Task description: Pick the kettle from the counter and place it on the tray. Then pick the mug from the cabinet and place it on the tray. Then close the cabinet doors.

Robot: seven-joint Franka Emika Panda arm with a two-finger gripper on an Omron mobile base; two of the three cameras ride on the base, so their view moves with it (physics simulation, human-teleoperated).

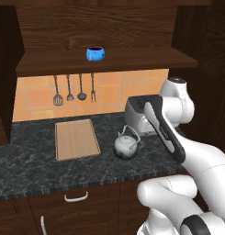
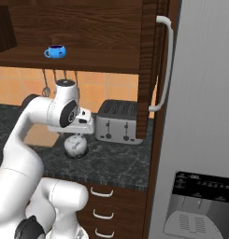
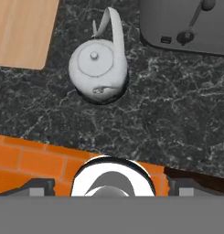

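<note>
Silver-grey metal, the kettle (image 1: pixel 126 145) is sitting on the dark marbled counter (image 1: pixel 36 165), just right of the light-wood tray (image 1: pixel 76 138) and in front of the toaster (image 2: pixel 118 121). From the hand camera it is lying ahead of the two dark fingertips (image 3: pixel 40 186), apart from them and slightly left of the midline between them. The white arm is reaching forward over the counter with the gripper (image 3: pixel 111 187) pointing down short of the kettle. The jaws are standing wide apart, gripping and touching nothing. The blue mug (image 1: pixel 95 53) is resting on the plank shelf of the cabinet (image 1: pixel 109 61), whose right door (image 2: pixel 153 70) is standing open.
</note>
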